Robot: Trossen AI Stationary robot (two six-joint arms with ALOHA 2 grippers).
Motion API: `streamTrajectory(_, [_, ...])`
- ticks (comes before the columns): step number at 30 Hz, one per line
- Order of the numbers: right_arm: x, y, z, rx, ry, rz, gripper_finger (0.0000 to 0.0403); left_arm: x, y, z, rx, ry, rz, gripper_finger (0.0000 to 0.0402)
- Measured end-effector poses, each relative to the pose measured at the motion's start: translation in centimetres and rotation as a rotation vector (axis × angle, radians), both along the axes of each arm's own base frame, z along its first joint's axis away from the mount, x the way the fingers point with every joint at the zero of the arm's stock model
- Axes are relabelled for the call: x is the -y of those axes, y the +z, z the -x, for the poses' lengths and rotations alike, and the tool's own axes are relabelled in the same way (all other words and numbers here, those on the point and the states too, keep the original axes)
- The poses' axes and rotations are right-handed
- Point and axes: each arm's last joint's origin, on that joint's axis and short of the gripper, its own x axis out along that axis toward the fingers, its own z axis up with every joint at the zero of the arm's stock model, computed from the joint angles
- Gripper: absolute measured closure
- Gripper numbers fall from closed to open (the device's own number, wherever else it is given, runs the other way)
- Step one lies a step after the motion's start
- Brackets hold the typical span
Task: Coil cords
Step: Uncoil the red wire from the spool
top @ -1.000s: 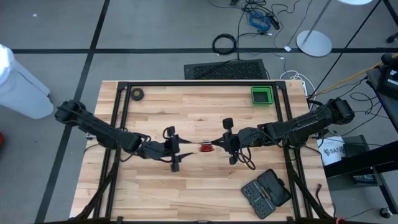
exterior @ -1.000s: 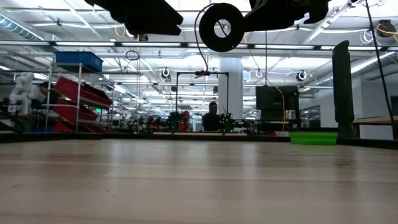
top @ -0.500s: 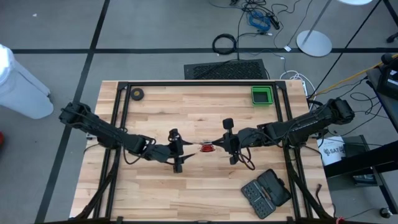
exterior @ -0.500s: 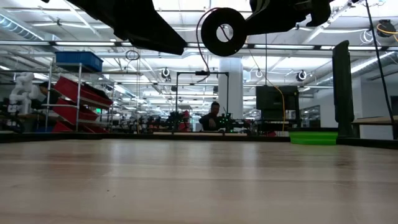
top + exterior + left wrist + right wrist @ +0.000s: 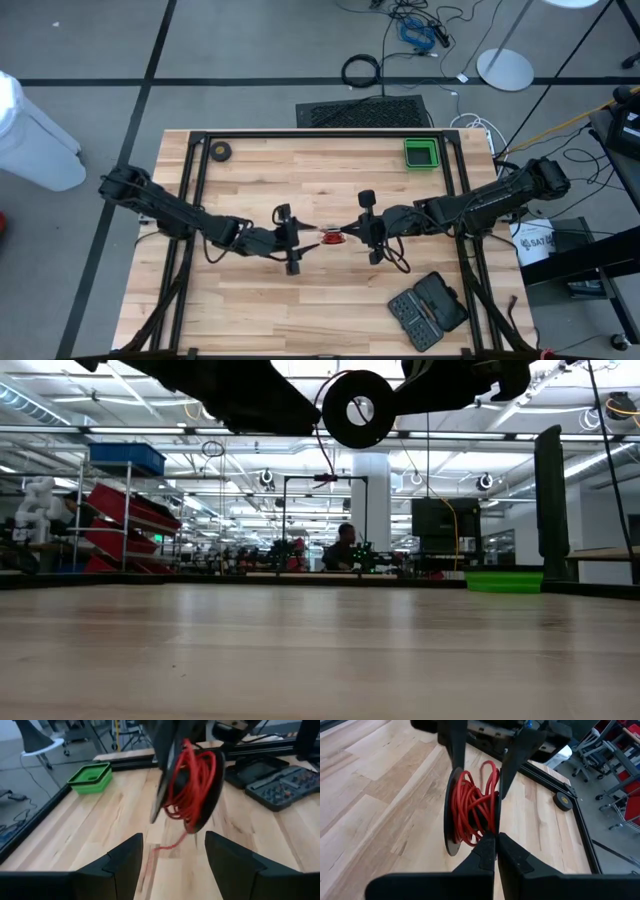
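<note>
The red cord is mostly wound on its black reel, in loose, uneven loops, and a short tail hangs free under it. The reel is in the air above the middle of the bench, between the two arms. The right gripper is closed tight and pinches the reel at its rim, so it carries reel and cord. The left gripper faces the reel from the other side with its fingers spread wide and has nothing in them; the reel stands just in front of the fingers. A green tray sits near the far right corner, a small black roll near the far left corner, and an open bit case near the right edge at the front. I judge the winding is almost done. The next move probably calls for the left gripper to catch the hanging tail and lay it onto the reel, while the right keeps the reel steady.
</note>
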Motion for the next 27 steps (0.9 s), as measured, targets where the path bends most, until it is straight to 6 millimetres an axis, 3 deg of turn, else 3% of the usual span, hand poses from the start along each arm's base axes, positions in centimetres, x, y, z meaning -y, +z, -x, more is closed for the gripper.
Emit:
streamTrajectory(10, [0.0, 0.0, 0.0, -0.001, 0.0, 0.0, 0.0403, 0.0, -1.7, -0.9, -0.042, -0.032, -0.048, 0.018])
streamTrajectory(27, [0.0, -0.1, 0.0, -0.009, 0.001, 0.004, 0.0403, -0.5, -1.7, -1.3, -0.02, -0.016, -0.046, 0.018])
